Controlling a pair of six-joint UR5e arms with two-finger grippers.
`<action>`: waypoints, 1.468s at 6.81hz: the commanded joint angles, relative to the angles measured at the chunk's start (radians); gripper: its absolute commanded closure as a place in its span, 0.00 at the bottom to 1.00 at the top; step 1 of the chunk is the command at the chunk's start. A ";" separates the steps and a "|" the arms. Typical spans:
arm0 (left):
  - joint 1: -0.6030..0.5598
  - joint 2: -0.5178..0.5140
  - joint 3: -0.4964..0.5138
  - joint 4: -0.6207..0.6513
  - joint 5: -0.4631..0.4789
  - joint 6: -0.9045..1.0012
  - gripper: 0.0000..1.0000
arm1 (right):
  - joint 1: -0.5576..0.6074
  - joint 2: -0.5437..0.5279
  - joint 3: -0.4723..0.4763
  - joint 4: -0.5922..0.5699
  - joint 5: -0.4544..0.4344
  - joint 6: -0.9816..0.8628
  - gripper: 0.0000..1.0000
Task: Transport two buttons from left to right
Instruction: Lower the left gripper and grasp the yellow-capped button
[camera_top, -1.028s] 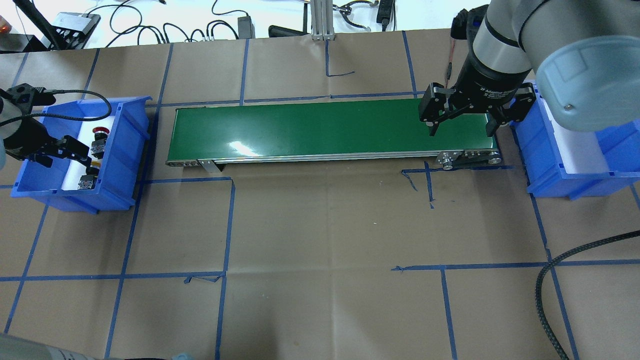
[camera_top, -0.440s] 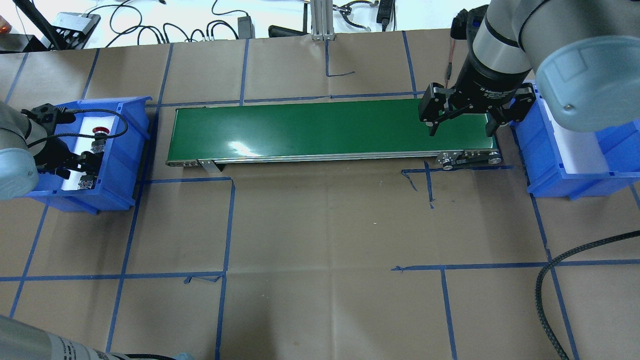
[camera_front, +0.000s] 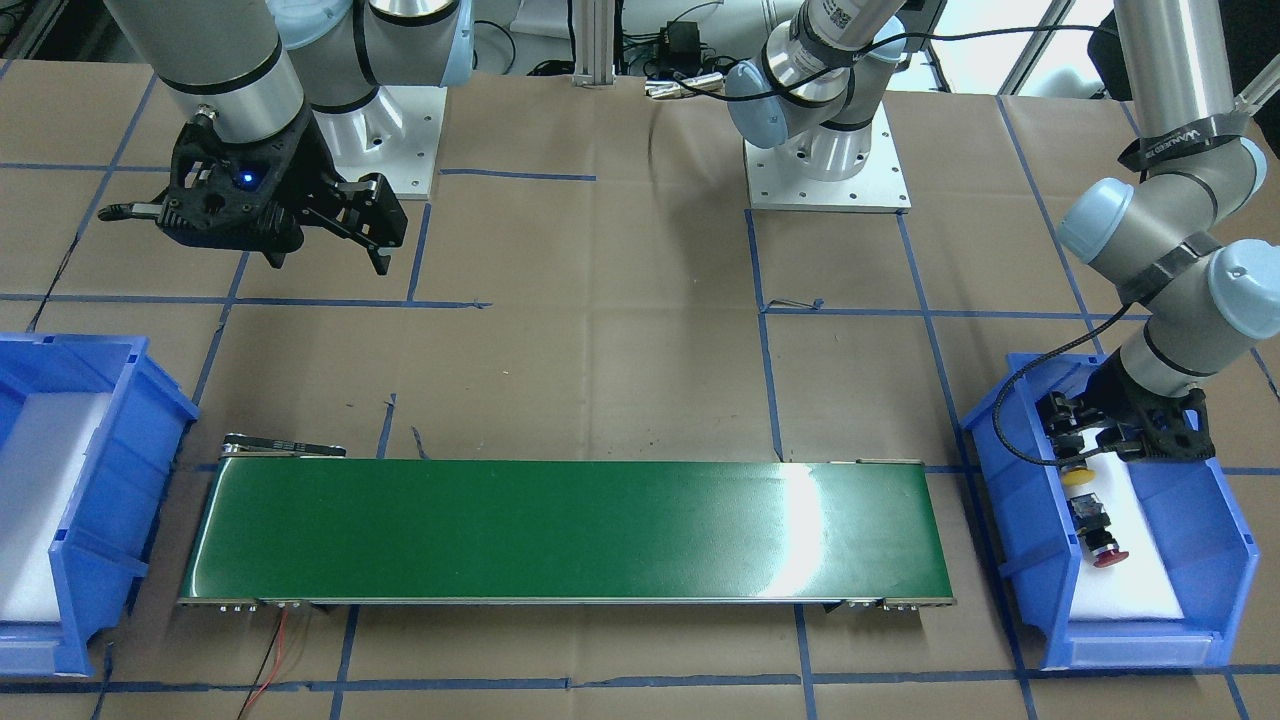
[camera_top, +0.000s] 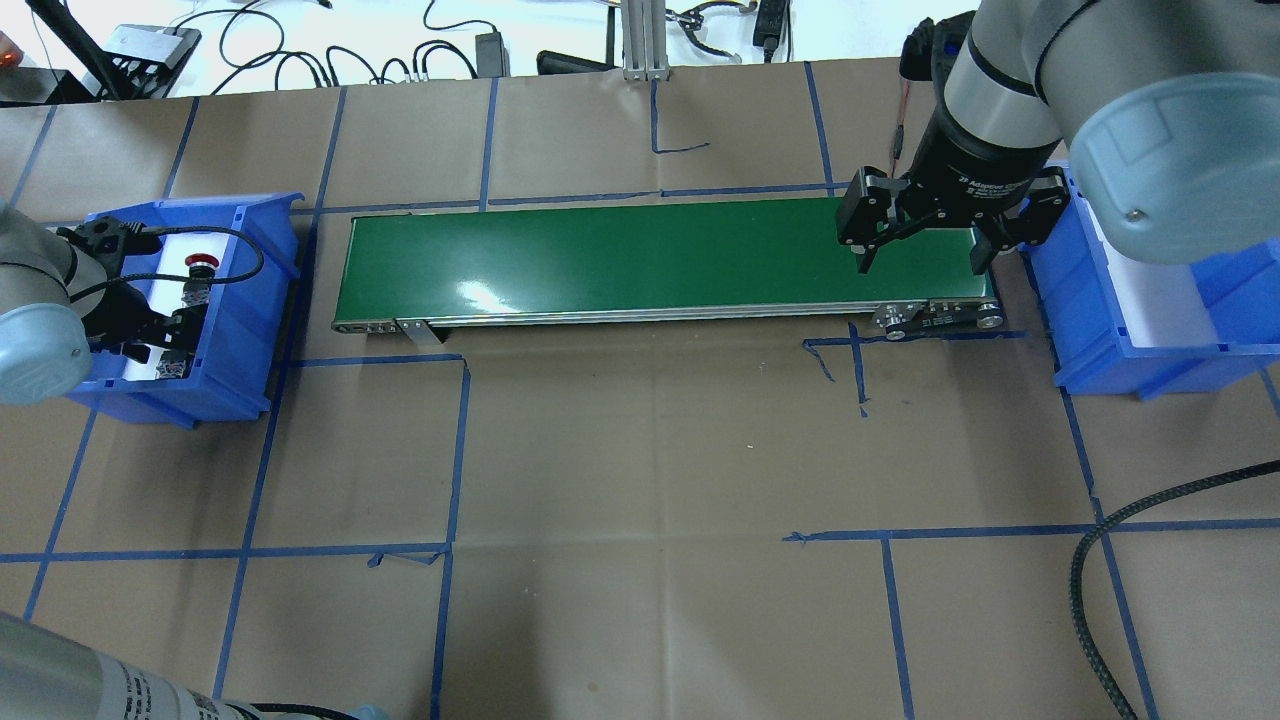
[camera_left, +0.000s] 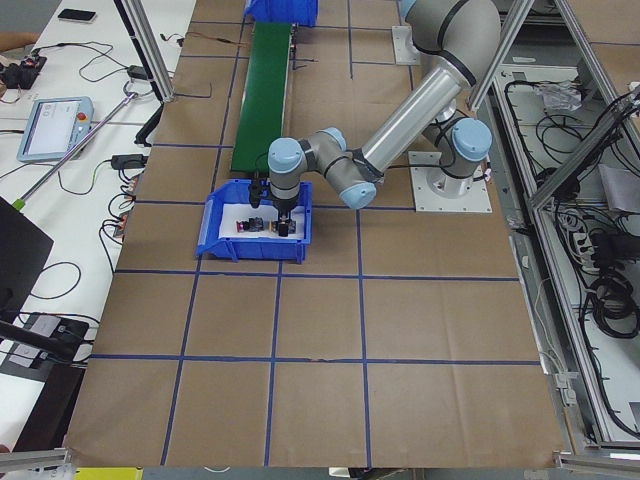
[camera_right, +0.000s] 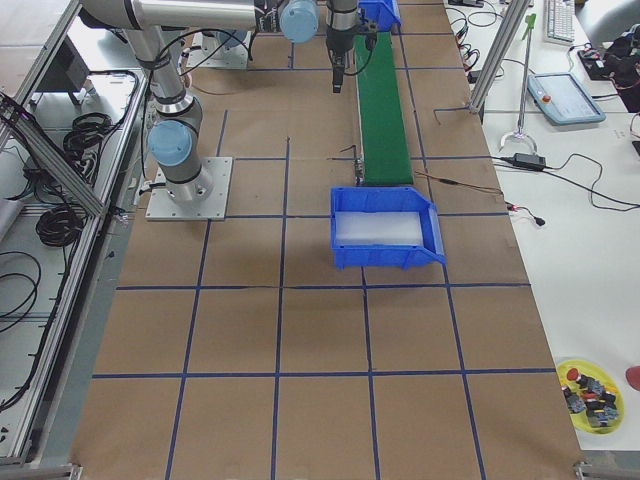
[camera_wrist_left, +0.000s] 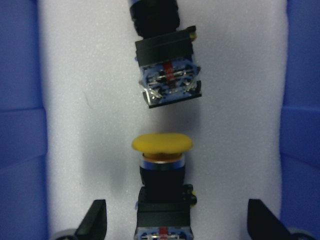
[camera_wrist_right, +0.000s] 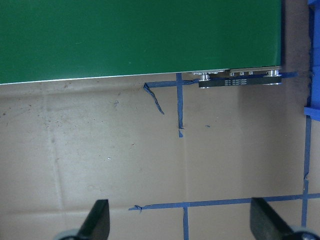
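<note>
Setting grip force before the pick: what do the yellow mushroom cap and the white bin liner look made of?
Yellow mushroom cap: likely moulded plastic, smooth and matte; even colour, no glare. Thin silvery ring beneath it looks metallic, catching light. White bin liner: probably soft foam; fine grainy surface, fuzzy shadows.

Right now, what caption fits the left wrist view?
Open left end effector frames the yellow button; the red button lies beyond, both on white foam.

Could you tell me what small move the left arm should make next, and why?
Probably lower slightly and close on the yellow button: the left gripper is open, its fingers straddling that button's black body in the blue bin, not yet touching it.
</note>
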 joint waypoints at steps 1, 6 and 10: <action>-0.001 -0.005 -0.010 0.006 0.000 -0.001 0.13 | -0.001 0.001 0.000 0.000 0.000 -0.001 0.00; -0.003 0.035 0.009 -0.012 0.006 -0.005 0.90 | -0.001 0.001 0.000 0.000 0.000 -0.001 0.00; -0.007 0.170 0.167 -0.327 0.006 -0.007 0.90 | -0.001 0.001 0.000 0.000 0.000 -0.001 0.00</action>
